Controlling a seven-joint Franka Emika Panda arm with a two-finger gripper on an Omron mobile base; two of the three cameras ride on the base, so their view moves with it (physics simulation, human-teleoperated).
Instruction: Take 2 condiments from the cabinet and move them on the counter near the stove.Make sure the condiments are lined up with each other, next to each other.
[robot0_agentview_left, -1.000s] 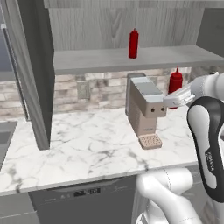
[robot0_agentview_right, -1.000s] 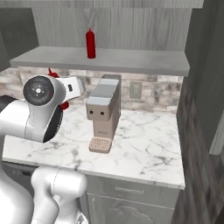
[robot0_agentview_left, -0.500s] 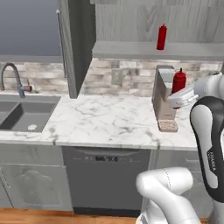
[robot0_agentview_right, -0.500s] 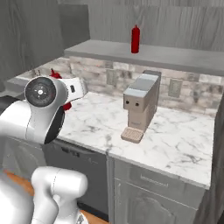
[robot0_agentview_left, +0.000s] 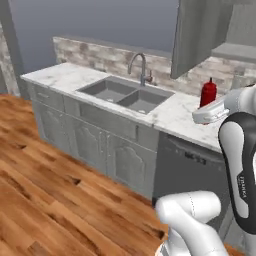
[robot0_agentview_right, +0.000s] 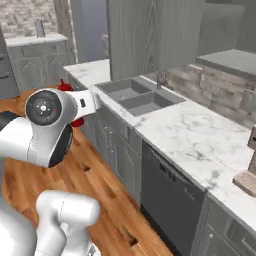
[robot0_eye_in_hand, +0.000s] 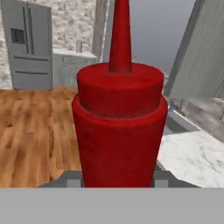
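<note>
Bottle (robot0_eye_in_hand: 119, 127) is the centre of this moment: 1 red condiment, a slim cylinder with a tapered nozzle cap, stands upright in the middle of the hand view, seen close up. At its foot, at the bottom of that frame, the 2 dark fingertips (robot0_eye_in_hand: 73, 180) sit tight against its left and right sides, so the gripper (robot0_eye_in_hand: 117, 180) is clenched on the bottle. In the left base view the same bottle (robot0_agentview_left: 208, 93) rises at the right of the frame, just above the white hand of the arm (robot0_agentview_left: 240, 150). In the right base view only a red bit (robot0_agentview_right: 63, 86) peeks out at the left, behind the round arm joint.

I judge that the step in hand is the carrying: the first of the 2 condiments is off the shelf and held in the air, not yet set down. The marble counter (robot0_agentview_left: 172, 114) and the double sink (robot0_agentview_left: 125, 95) lie in the middle of the left base view, the wood floor (robot0_agentview_left: 45, 195) at lower left. A cabinet shelf (robot0_agentview_right: 230, 59) shows at the upper right of the right base view. I cannot see the stove in these frames, so the next move probably calls for bringing it into view, then lowering the bottle upright on the counter beside it, with room left for the second one.
</note>
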